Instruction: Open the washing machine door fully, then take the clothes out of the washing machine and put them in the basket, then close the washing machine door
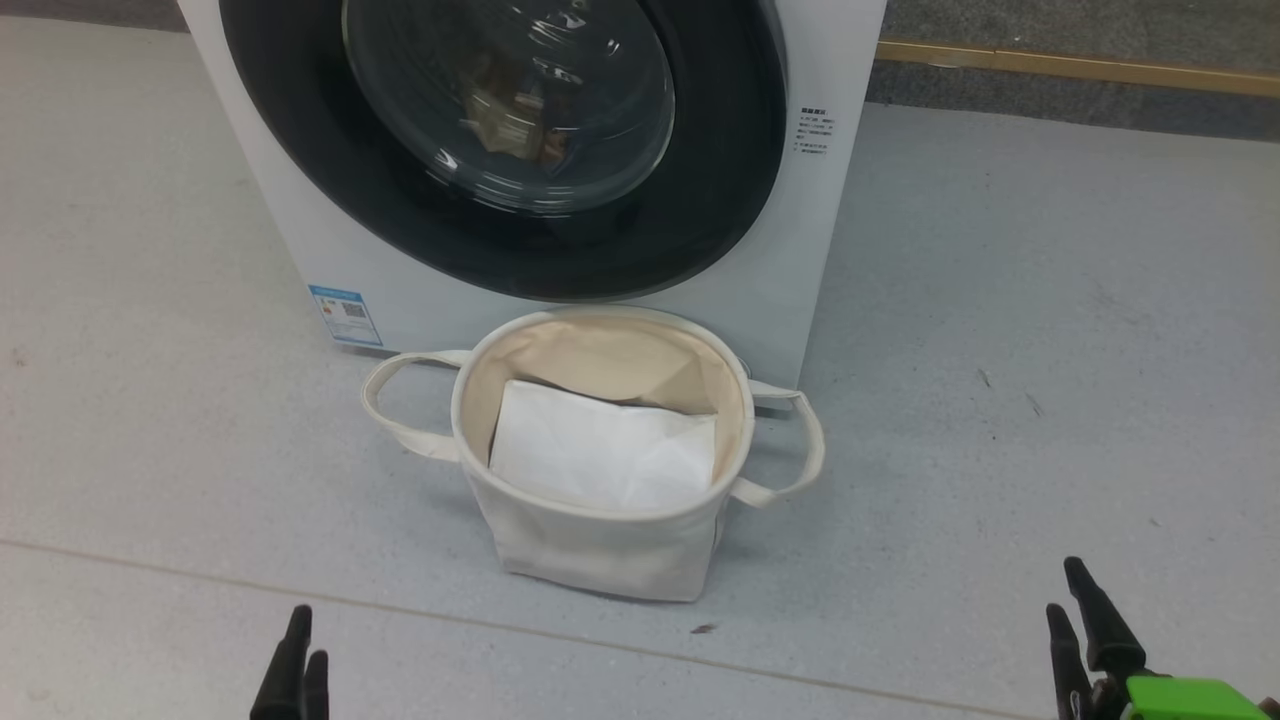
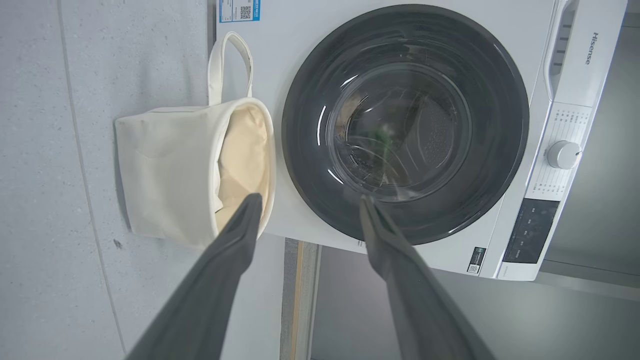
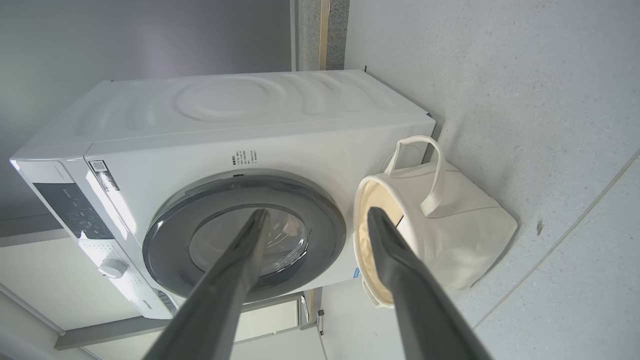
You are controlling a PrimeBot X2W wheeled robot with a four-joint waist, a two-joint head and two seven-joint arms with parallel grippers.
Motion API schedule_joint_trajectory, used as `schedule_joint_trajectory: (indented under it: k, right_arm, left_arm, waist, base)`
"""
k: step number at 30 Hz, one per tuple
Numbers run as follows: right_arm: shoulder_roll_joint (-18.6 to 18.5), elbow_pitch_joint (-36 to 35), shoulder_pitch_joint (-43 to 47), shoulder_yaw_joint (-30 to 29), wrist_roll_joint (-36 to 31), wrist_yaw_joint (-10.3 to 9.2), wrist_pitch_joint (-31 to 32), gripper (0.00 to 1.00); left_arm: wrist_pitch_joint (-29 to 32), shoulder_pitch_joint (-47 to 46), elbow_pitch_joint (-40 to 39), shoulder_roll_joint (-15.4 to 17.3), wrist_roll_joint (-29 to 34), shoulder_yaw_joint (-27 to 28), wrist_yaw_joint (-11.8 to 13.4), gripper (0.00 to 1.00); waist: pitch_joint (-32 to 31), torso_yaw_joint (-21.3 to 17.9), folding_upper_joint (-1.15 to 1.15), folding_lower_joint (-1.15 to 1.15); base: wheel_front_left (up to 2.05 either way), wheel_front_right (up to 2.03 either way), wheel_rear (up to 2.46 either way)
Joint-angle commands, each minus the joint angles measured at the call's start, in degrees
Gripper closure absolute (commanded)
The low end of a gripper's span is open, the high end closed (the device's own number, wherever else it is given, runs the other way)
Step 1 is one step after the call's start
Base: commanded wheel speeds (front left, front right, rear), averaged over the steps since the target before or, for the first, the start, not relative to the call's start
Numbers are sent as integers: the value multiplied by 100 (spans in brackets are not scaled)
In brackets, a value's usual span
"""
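Observation:
The white washing machine [image 1: 780,250] stands straight ahead with its black-rimmed door [image 1: 700,200] shut against the front. Through the glass bowl I make out the clothes [image 1: 515,125] as a dim orange-brown bundle. The cream basket [image 1: 600,550] sits on the floor right before the machine, under the door. My left gripper [image 1: 300,650] is low at the near left, and in the left wrist view it [image 2: 310,199] stands open and empty, well back from the door [image 2: 405,125] and basket [image 2: 170,170]. My right gripper [image 1: 1075,610] is at the near right; the right wrist view shows it [image 3: 316,211] open and empty too.
A plain white flat sheet [image 1: 600,450] lies inside the basket. The machine's control panel and knob [image 2: 562,154] are on its top band. A wooden strip [image 1: 1080,68] runs along the floor behind the machine on the right. Grey floor surrounds the basket.

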Motion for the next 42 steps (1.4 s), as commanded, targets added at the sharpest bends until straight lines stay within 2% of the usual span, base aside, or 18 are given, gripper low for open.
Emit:
schedule_joint_trajectory:
  k: [1,8,22,31,33,42]
  right_arm:
    - [-22,-228,-238,18,-66,0,-63,0]
    - [-27,-344,-316,70,-350,0,-181,0]
    - [-35,-641,-620,184,-1825,0,-416,0]
    - [-88,-885,-863,364,-2908,0,-567,0]
    - [-127,-930,-927,448,-3183,0,-618,0]
    - [-210,-994,-1053,667,-3829,1,-752,0]
  left_arm:
    - [-57,-189,-241,21,-32,43,-8,0]
    - [-174,-215,-409,28,228,155,-11,0]
    - [-408,-344,-930,40,1471,330,34,0]
    - [-559,-432,-1231,48,2660,202,95,0]
    - [-609,-439,-1244,69,3167,92,138,0]
    - [-743,-525,-1363,163,4278,-199,245,0]
  waist:
    - [-1,6,0,-1]
    - [-6,41,0,-1]
    - [-28,94,0,-1]
    - [-82,125,0,-1]
    - [-105,142,0,-1]
    - [-144,189,0,-1]
  base:
    - [0,0,0]
    - [0,0,0]
    - [0,0,0]
    - [0,0,0]
    - [0,0,0]
    - [0,0,0]
